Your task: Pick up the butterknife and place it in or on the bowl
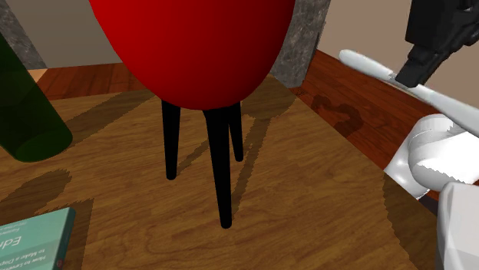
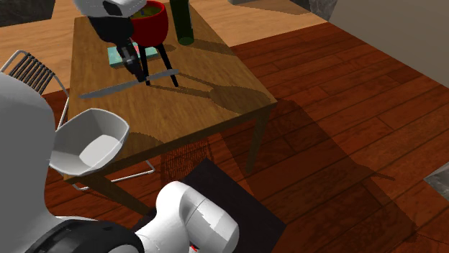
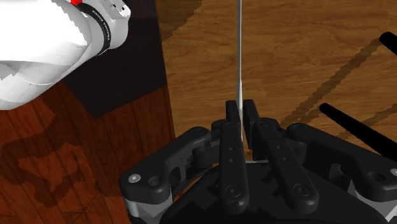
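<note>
— What is at the left of the second exterior view?
— A wire-backed chair (image 2: pixel 32 68) stands beside the tabletop (image 2: pixel 205 83). The white bowl (image 2: pixel 72 140) sits at the tabletop's near edge, close to the arm's white links.

— And the butterknife?
— The butterknife (image 2: pixel 162 73) lies level across the gripper (image 2: pixel 137 72), with one end reaching toward the bowl and the other toward the black legs. The jaws are closed on it near its middle. In the wrist view the blade runs edge-on out of the gripper (image 3: pixel 240 109), parallel to the tabletop's edge and just inside it. I cannot tell whether it clears the wood.

— What crowds it?
— A teal book (image 2: pixel 115 56) is just behind the gripper. A red vessel on thin black legs (image 2: pixel 152 29) is beside that, and its legs are near the knife. A dark green bottle (image 2: pixel 185 21) stands farther right.

— Is there open room?
— The bare stretch of wood runs to the right-hand edge and corner. Past that there is wide plank floor (image 2: pixel 345 108).
</note>
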Controlling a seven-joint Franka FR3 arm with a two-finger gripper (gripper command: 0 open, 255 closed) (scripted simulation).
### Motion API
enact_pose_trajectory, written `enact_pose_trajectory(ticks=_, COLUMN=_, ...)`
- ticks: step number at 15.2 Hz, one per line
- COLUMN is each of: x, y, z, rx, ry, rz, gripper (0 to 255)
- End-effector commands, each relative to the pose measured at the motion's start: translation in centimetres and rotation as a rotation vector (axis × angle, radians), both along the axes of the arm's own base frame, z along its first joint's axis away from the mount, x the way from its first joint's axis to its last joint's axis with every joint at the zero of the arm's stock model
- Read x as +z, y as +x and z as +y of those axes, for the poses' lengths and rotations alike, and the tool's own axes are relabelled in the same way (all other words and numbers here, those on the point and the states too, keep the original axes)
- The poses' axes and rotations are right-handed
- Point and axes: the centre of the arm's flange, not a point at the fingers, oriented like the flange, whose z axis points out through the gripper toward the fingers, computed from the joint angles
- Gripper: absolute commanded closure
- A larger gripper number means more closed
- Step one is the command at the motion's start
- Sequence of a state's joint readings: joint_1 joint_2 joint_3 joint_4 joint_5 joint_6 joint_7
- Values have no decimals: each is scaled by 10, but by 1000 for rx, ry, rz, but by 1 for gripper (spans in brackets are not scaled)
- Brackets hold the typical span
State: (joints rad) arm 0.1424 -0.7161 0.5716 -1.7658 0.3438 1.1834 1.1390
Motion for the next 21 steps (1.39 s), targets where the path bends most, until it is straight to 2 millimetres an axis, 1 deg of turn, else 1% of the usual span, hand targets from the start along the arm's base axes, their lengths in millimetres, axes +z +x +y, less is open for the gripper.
enact_pose_trajectory(ticks=1, x=2, y=-29, z=3, rx=-1, ry=0, rz=1, gripper=255)
enact_pose_trajectory(ticks=13, x=12, y=-184, z=28, rx=-1, ry=0, rz=1, gripper=255)
enact_pose_trajectory(ticks=21, x=-30, y=-184, z=28, rx=-1, ry=0, rz=1, gripper=255)
